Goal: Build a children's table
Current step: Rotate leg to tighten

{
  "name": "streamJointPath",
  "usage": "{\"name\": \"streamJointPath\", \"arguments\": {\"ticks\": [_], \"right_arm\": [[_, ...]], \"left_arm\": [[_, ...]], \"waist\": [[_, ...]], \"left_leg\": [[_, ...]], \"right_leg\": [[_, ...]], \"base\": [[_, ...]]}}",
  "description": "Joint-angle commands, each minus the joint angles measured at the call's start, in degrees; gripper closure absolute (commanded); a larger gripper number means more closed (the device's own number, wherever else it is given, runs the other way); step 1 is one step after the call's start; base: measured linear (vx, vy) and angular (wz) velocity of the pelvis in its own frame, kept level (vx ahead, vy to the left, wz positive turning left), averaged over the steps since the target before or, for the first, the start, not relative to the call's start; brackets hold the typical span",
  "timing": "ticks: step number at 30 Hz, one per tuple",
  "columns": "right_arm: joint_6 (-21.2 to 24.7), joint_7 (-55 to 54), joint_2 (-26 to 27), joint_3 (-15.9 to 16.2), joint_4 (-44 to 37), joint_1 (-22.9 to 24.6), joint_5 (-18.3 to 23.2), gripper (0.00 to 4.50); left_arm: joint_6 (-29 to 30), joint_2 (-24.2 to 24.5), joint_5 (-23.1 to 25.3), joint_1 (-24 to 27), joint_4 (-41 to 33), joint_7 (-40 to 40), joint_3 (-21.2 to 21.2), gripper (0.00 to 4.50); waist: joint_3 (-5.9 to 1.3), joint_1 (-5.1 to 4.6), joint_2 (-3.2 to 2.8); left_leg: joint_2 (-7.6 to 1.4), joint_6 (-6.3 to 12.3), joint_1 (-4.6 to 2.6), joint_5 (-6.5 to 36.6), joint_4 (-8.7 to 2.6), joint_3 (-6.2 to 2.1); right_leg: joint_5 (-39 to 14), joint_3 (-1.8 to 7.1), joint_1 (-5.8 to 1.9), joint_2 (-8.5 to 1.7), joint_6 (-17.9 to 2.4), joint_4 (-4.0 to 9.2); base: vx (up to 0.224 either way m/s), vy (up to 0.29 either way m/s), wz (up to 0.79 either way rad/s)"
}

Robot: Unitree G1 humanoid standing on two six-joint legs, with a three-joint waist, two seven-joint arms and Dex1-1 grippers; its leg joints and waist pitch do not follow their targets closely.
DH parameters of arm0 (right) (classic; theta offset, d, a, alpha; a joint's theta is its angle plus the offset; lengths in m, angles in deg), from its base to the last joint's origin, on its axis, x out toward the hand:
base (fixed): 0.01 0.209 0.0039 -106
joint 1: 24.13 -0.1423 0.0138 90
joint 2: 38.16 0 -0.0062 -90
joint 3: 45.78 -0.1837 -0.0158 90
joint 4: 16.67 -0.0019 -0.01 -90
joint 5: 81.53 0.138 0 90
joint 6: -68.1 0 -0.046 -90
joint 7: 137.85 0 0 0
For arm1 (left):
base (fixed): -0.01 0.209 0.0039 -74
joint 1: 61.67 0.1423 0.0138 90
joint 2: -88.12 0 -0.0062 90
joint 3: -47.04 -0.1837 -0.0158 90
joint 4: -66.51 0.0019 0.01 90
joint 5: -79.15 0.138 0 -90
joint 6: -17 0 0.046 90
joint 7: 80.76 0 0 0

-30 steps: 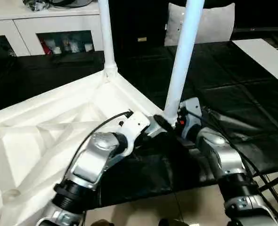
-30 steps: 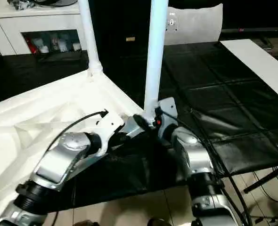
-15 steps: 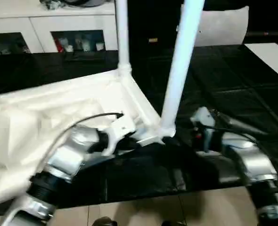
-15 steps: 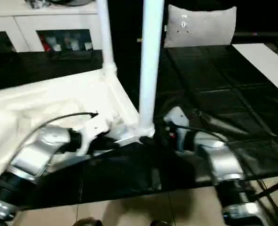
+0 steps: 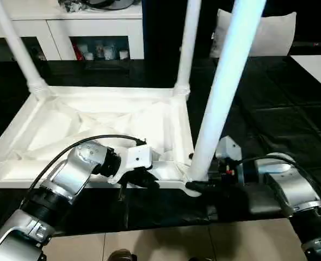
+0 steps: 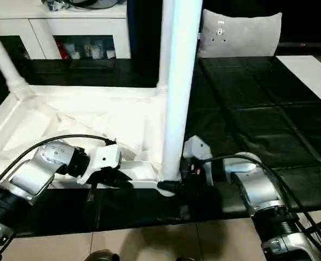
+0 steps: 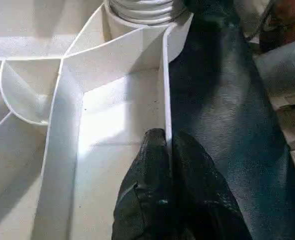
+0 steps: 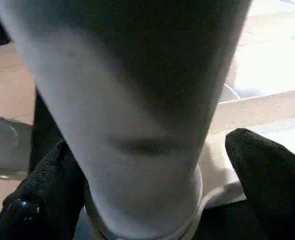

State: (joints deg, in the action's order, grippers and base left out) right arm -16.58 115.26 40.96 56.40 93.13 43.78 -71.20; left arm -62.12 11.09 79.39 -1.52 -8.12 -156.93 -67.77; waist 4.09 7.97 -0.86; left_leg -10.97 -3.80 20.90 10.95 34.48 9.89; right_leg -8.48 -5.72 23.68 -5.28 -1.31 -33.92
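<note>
Black quilted mat (image 5: pixel 269 119) covers the work surface; tan tiled floor (image 5: pixel 166 247) along bottom edge. White cabinet (image 5: pixel 68 24) upper left, grey-white cushion (image 5: pixel 269 32) upper right. White plastic table top (image 5: pixel 95 130), ribbed underside up, lies centre-left; 3 white tapered tube legs stand in its corner sockets, nearest leg (image 5: pixel 223 103) centre frame. Left hand (image 7: pixel 167 150) pressed together, pinching the top's thin near rim. Right hand (image 8: pixel 152 165) spread, fingers either side of nearest leg's base.

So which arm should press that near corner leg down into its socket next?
Probably the right. The right gripper has open fingers on either side of the near leg at its base. The left gripper is shut on the table top's rim, steadying it.
</note>
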Motion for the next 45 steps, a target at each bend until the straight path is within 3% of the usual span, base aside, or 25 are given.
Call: {"name": "streamJointPath", "arguments": {"ticks": [1, 10, 20, 24, 28, 29, 31, 33, 34, 38, 42, 43, 44, 45], "right_arm": [[1.36, 1.14, -0.34, 0.14, -1.16, 0.0, 0.62, 0.32], [1.76, 2.55, -1.26, 0.86, -0.51, -0.19, 1.09, 1.15], [3.4, 3.73, -0.91, 1.15, -0.92, 0.06, 2.17, 1.78], [4.8, 3.27, 0.28, 0.44, -1.72, 0.56, 3.7, 1.8], [5.96, -6.68, 5.01, -1.25, 0.12, 0.0, 2.03, 1.81], [6.34, -13.81, 8.57, -2.5, 2.51, -1.04, 0.91, 1.82], [6.98, -19.34, 11.77, -3.74, 4.59, -2.15, 0.75, 1.82], [7.18, -20.98, 12.72, -4.08, 5.24, -2.56, 0.71, 1.82], [6.89, -27.56, 15.71, -5.09, 7.96, -4.22, -0.34, 1.82], [6.58, -36.98, 18.77, -6.63, 12.51, -6.74, -2.22, 1.82], [7.1, -40.69, 20.5, -9.07, 14.89, -7.89, -1.6, 1.82], [7.11, -41.24, 20.82, -9.56, 15.12, -7.99, -1.63, 1.27], [7.01, -41.37, 21.14, -10.25, 14.84, -7.75, -1.64, 1.27], [7.01, -41.37, 21.14, -10.25, 14.84, -7.75, -1.64, 1.13]], "left_arm": [[-1.91, -0.34, -0.2, -1.16, -0.79, -2.8, -1.64, 4.5], [-3.83, -0.93, -0.12, -2.21, 1.51, -2.72, -1.87, 4.5], [-3.3, -1.16, -0.85, -1.65, 1.48, -2.12, -0.98, 4.5], [-0.01, -2.23, -1.71, -0.6, -0.62, 1.31, 0.81, 4.5], [11.9, -6.93, -1.95, 0.88, -5.38, 12.28, 4.68, 4.5], [16.48, -10.13, -1.69, 1.48, -7.12, 17.75, 6.21, 4.5], [18.87, -12.45, -0.64, 2.01, -8.3, 21.59, 6.63, 4.5], [19.27, -13.18, -0.18, 2.14, -8.5, 22.85, 6.74, 4.5], [20.85, -15.71, 1.39, 2.45, -8.94, 27.1, 7.18, 4.5], [23.41, -19.83, 2.95, 2.7, -9.71, 33.11, 8.12, 4.5], [25.44, -22.47, 3.54, 3.06, -11.31, 36.08, 7.51, 4.5], [26.1, -22.89, 3.64, 3.18, -11.84, 36.55, 7.23, 4.5], [26.98, -23.04, 3.92, 3.32, -12.59, 36.88, 6.48, 4.5], [26.98, -23.04, 3.92, 3.32, -12.59, 36.88, 6.48, 4.5]], "waist": [[-4.31, -0.39, 0.14], [-4.31, -0.22, 0.27], [-4.21, -0.19, 0.47], [-4.25, -0.26, 0.41], [-4.12, -0.54, 0.66], [-3.99, -0.73, 0.68], [-3.98, -1.83, 0.88], [-4.01, -2.57, 0.81], [-3.89, -3.25, 0.91], [-4.04, -3.64, 0.78], [-4.34, -3.97, 0.44], [-4.37, -3.91, 0.44], [-4.35, -3.93, 0.12], [-4.33, -3.99, 0.29]], "left_leg": [[-2.34, 2.3, -0.63, 13.19, -4.45, -0.51], [-2.35, 2.35, -0.57, 12.51, -4.4, -0.47], [-2.35, 2.48, -0.53, 12.4, -4.46, -0.54], [-2.48, 2.38, -0.51, 12.32, -4.45, -0.56], [-2.47, 1.61, -0.51, 12.04, -4.47, -0.53], [-2.08, 1.31, -0.35, 12.33, -4.5, -0.64], [-1.92, 0.89, 0.05, 12.35, -4.62, -0.84], [-1.74, 1.29, -0.05, 12.41, -4.44, -0.81], [-1.68, 1.68, 0.32, 11.7, -4.45, -0.72], [-1.4, 2.42, 0.06, 10.56, -4.19, -0.6], [-1.72, 3.22, 0.33, 8.94, -4.16, -0.58], [-1.72, 3.6, 0.29, 8.61, -4.12, -0.57], [-1.81, 3.66, 0.27, 8.62, -4.15, -0.61], [-1.7, 3.96, 0.32, 9.04, -4.11, -0.51]], "right_leg": [[-20.92, 3.01, -3.32, -3.56, -10.46, 4.09], [-20.2, 3.01, -3.22, -3.53, -10.54, 3.98], [-22.4, 2.97, -3.18, -3.63, -9.58, 4.15], [-21.05, 2.99, -3.2, -3.64, -10.28, 3.95], [-21.77, 3.03, -3.17, -3.73, -10.55, 3.85], [-24.99, 2.74, -3.19, -3.75, -9.24, 4.49], [-26.22, 2.52, -3.51, -3.71, -8.23, 4.51], [-26.94, 2.52, -3.34, -3.72, -7.67, 4.9], [-26.55, 2.57, -3.37, -3.61, -7.65, 4.9], [-26.46, 2.4, -3.19, -3.44, -7.09, 5.23], [-19.0, 2.56, -3.37, -3.18, -9.61, 4.25], [-17.25, 2.57, -3.38, -3.16, -10.34, 4.16], [-16.49, 2.61, -3.36, -3.2, -10.82, 3.98], [-16.38, 2.57, -3.42, -3.18, -10.99, 4.16]], "base": [[0.0, 0.0, 0.0], [0.0, 0.0, 0.0], [0.0, 0.0, 0.0], [0.0, 0.0, 0.0], [0.0, 0.0, 0.0], [0.0, 0.0, 0.0], [0.0, 0.0, 0.0], [0.0, 0.0, 0.0], [0.0, 0.0, 0.0], [0.0, 0.0, 0.0], [0.0, 0.0, 0.0], [0.0, 0.0, 0.0], [0.0, 0.0, 0.0], [0.0, 0.0, 0.0]]}}
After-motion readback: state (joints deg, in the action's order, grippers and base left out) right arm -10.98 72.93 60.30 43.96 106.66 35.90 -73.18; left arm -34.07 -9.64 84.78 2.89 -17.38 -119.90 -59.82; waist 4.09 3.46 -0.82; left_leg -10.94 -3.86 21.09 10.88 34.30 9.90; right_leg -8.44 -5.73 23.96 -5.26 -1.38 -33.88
